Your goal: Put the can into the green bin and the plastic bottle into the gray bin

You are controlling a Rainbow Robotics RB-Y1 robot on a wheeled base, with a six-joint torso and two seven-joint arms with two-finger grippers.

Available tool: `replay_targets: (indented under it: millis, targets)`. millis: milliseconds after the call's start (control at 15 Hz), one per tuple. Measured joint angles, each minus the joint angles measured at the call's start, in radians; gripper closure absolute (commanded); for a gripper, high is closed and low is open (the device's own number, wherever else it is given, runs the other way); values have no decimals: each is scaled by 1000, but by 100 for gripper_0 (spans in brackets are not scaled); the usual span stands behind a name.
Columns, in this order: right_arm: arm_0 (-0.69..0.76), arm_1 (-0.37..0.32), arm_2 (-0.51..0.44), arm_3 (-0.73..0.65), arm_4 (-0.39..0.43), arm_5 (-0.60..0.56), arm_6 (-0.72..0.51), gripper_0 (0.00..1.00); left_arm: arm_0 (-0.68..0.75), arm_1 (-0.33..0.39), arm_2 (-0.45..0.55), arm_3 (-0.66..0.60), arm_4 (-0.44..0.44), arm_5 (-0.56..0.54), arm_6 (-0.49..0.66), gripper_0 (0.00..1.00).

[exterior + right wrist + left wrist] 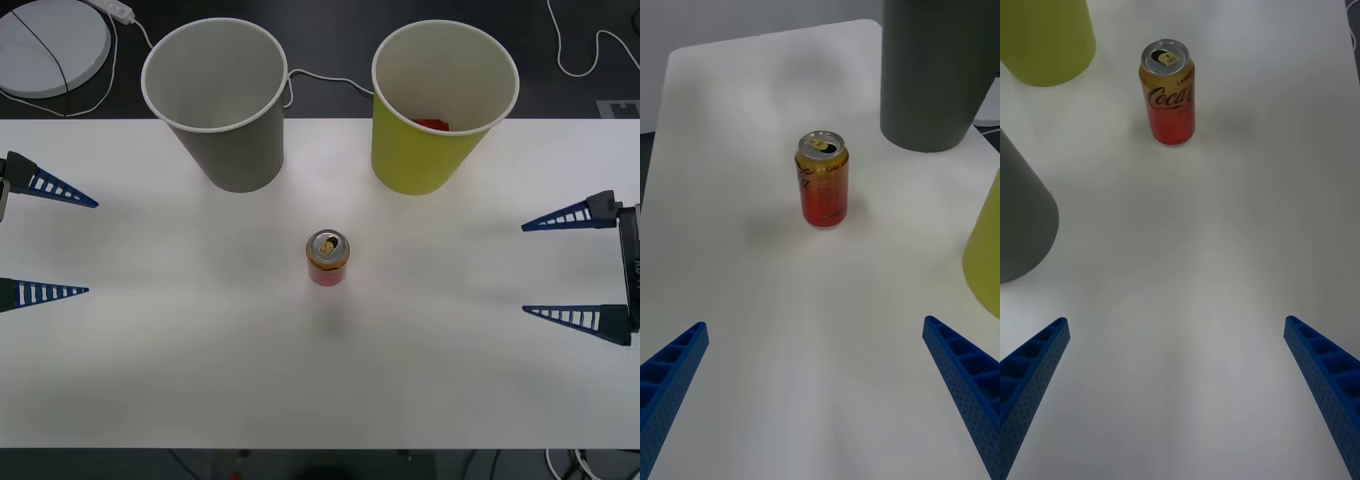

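Blue ribbed fingers of my left claw (45, 240) are sitting spread wide apart at nine o'clock on the white counter (150, 360), holding nothing. Moving across, the gray bin (222, 100) is standing upright at about eleven o'clock, with the green bin (436, 105) beside it at one o'clock; something red is lying inside the green bin, too hidden by the rim for me to name. The can (327, 259) is standing upright in the middle of the counter, between the claws and on the near side of both bins, touching neither, its pull-tab top facing up. At three o'clock my right claw (575, 270) is already moving with its fingers well apart and empty. I am seeing no plastic bottle on the counter.

I am judging the can to be the step in hand, and the right claw the better choice, since the green bin is on its side. I am planning to come in level from three o'clock, keep the fingers straddling the can's middle, and close gently so the thin wall is not denting. Then I am lifting well clear of the green rim before releasing, so the cup is not tipping.
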Motion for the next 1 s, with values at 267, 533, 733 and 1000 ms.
replay_targets:
  millis: [267,533,733,1000]
  targets:
    - [36,0,146,0,-98,218,11,0,0,0,0,0,0,0,0,0]
    - [42,0,287,1,-194,402,37,0,0,0,0,0,0,0,0,0]
    - [42,13,368,0,-252,513,68,0,0,0,0,0,0,0,0,0]
    - [29,104,408,37,-256,558,88,0,0,0,0,0,0,0,0,0]
